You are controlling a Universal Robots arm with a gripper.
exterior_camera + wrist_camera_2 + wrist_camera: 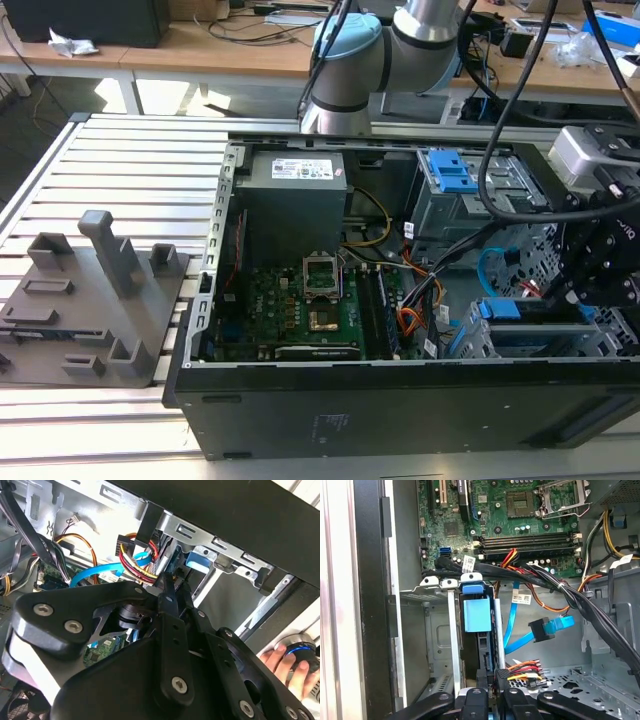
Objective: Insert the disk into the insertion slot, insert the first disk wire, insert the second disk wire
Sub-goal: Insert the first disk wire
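**Drive seated, gripper on power plug**

Black open computer case (pixel 400 410) lay on its side. Black gripper (pixel 494 689) hung over the case's near corner on the exterior view's right. There the grey perforated sheet-metal drive bay (pixel 439 640) held the grey hard drive in its bright blue plastic carrier (pixel 477 616). Fingers were pinched on the dark plug of the orange-red wire bundle (pixel 524 667), at the drive's end. Light-blue flat cable (pixel 520 630) looped just beside, plug hanging free.
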